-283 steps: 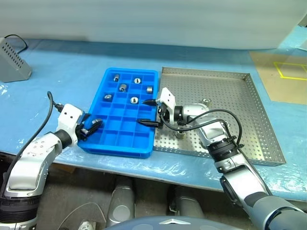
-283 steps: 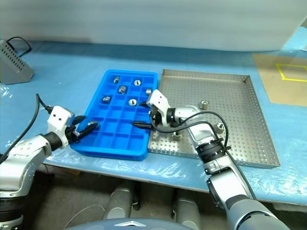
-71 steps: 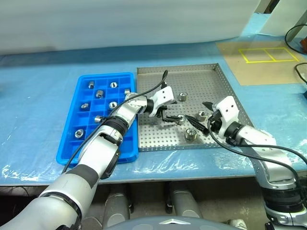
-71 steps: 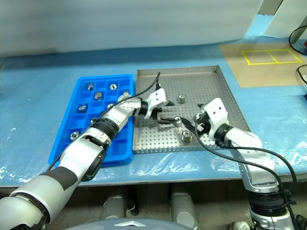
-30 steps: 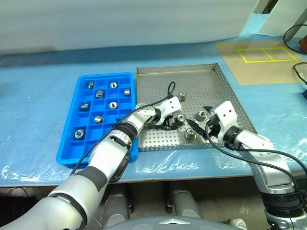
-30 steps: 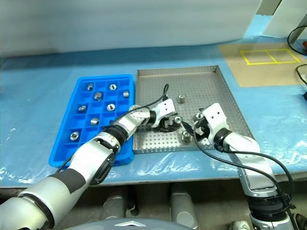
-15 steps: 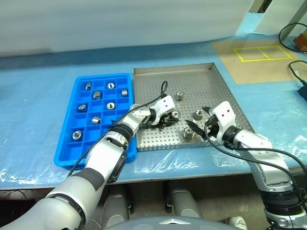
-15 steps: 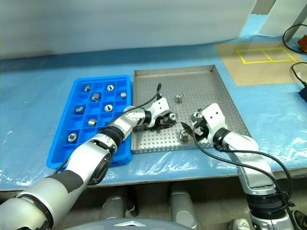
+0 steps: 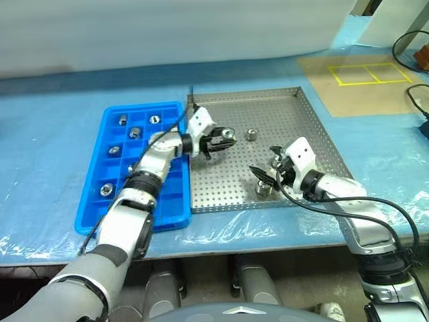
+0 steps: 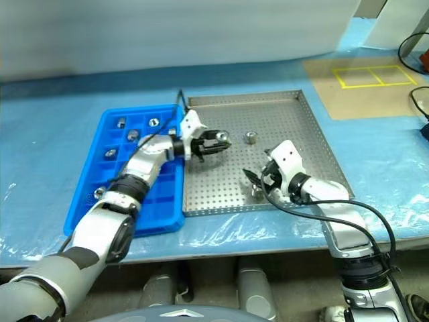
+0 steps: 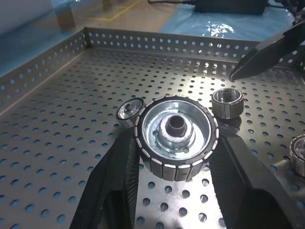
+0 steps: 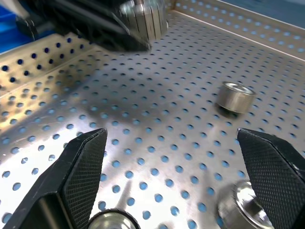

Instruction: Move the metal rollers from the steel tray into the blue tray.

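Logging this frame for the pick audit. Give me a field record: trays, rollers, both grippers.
steel tray: large grey perforated metal tray on the blue-covered table
blue tray: bright blue plastic compartment tray, to the left of the steel tray; several rollers in its cells
left gripper: shut on a shiny ribbed metal roller, held above the steel tray floor
right gripper: open, over the steel tray near loose rollers
loose rollers in steel tray: at least three, one near the middle

The left gripper [image 9: 226, 137] grips a metal roller [image 9: 228, 133] above the steel tray [image 9: 228, 184] — the right gripper [image 9: 263, 164] gapes nearby.
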`<state>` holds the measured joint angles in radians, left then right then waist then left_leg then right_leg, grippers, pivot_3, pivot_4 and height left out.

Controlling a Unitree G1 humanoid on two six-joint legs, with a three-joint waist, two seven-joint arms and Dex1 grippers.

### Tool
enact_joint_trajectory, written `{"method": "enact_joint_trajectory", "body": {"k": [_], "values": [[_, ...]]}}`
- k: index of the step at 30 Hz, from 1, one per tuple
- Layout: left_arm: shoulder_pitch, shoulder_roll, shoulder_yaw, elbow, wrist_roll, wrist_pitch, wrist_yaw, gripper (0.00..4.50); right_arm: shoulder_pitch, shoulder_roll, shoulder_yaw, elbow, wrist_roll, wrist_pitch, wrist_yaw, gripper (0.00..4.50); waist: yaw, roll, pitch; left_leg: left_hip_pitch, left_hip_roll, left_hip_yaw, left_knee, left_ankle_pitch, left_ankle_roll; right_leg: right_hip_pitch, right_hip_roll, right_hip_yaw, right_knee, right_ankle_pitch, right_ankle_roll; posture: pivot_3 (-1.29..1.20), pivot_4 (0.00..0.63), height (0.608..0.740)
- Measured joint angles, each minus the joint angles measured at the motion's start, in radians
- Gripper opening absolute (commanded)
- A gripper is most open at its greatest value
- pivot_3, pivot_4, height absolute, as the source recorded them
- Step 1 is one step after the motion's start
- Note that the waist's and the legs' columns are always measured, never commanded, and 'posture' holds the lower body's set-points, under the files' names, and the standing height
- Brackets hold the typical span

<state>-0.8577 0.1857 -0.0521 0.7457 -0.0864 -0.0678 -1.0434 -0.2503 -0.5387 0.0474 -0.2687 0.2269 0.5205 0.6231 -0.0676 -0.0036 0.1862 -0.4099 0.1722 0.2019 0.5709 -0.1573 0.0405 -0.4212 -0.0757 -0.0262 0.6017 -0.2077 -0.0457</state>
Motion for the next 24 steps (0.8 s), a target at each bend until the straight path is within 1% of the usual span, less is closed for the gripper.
{"method": "enact_joint_trajectory", "body": {"k": [4,5,8,11,14,15,17,20,22,24], "values": [[0.136,0.102,0.009,-0.223,-0.036,0.123,-0.003,1.76,-0.116,0.017,0.041,0.045,0.01,-0.009,0.063,4.5,0.013,0.0,0.001,-0.001,0.001,0.0,0.0,0.0,-0.001,-0.001,0.0,0.0,0.002,0.0,0.0,-0.17,0.15,0.74],[0.18,0.143,0.018,-0.309,-0.054,0.167,-0.001,1.76,-0.162,0.029,0.055,0.06,0.016,-0.014,0.089,4.5,0.014,-0.001,0.001,-0.001,0.001,0.0,0.001,0.0,-0.002,-0.002,0.0,0.0,0.003,0.0,0.0,-0.17,0.15,0.74],[0.28,0.237,0.077,-0.503,-0.093,0.248,0.033,1.76,-0.253,0.031,0.078,0.11,0.016,-0.049,0.15,4.5,0.043,0.0,0.001,0.001,0.002,0.0,-0.001,0.002,-0.005,-0.001,0.0,-0.001,0.004,0.0,-0.001,-0.06,0.15,0.74],[0.392,0.287,0.163,-0.681,-0.124,0.324,0.12,1.76,-0.316,0.071,0.141,0.198,0.005,-0.103,0.22,4.5,0.071,0.0,0.001,0.003,0.002,0.0,-0.004,0.003,-0.007,-0.001,0.0,0.0,0.004,-0.001,-0.002,0.03,0.15,0.74],[0.471,0.309,0.198,-0.814,-0.166,0.404,0.168,1.76,-0.368,0.117,0.195,0.293,-0.015,-0.155,0.262,4.5,0.108,0.0,0.002,0.003,0.002,0.0,-0.006,0.004,-0.009,-0.002,0.0,-0.001,0.004,-0.001,-0.002,0.11,0.15,0.74],[0.523,0.326,0.218,-0.876,-0.191,0.435,0.178,1.76,-0.396,0.14,0.21,0.337,-0.021,-0.179,0.279,4.5,0.114,0.0,0.002,0.003,0.002,0.0,-0.007,0.004,-0.009,-0.002,0.0,0.0,0.004,-0.001,-0.002,0.12,0.15,0.74],[0.608,0.353,0.241,-0.952,-0.223,0.479,0.186,1.76,-0.428,0.159,0.221,0.393,-0.03,-0.217,0.307,4.5,0.128,0.0,0.002,0.003,0.002,0.0,-0.008,0.004,-0.009,-0.002,0.0,0.0,0.004,-0.001,-0.003,0.15,0.15,0.74],[0.752,0.395,0.27,-1.016,-0.246,0.511,0.197,1.76,-0.454,0.186,0.237,0.47,-0.051,-0.275,0.342,4.5,0.147,0.0,0.002,0.004,0.002,0.0,-0.009,0.004,-0.01,-0.002,0.0,-0.001,0.004,-0.002,-0.003,0.18,0.15,0.74],[0.804,0.407,0.293,-1.037,-0.262,0.525,0.202,1.76,-0.457,0.196,0.251,0.501,-0.066,-0.297,0.355,4.5,0.163,-0.001,0.002,0.004,0.003,0.0,-0.01,0.005,-0.011,-0.003,0.0,-0.001,0.004,-0.002,-0.003,0.19,0.15,0.74],[0.872,0.437,0.32,-1.077,-0.269,0.527,0.201,1.76,-0.458,0.216,0.253,0.504,-0.067,-0.302,0.367,4.5,0.166,-0.001,0.003,0.004,0.002,0.0,-0.01,0.005,-0.011,-0.002,0.0,-0.001,0.004,-0.002,-0.003,0.21,0.15,0.74]]}}
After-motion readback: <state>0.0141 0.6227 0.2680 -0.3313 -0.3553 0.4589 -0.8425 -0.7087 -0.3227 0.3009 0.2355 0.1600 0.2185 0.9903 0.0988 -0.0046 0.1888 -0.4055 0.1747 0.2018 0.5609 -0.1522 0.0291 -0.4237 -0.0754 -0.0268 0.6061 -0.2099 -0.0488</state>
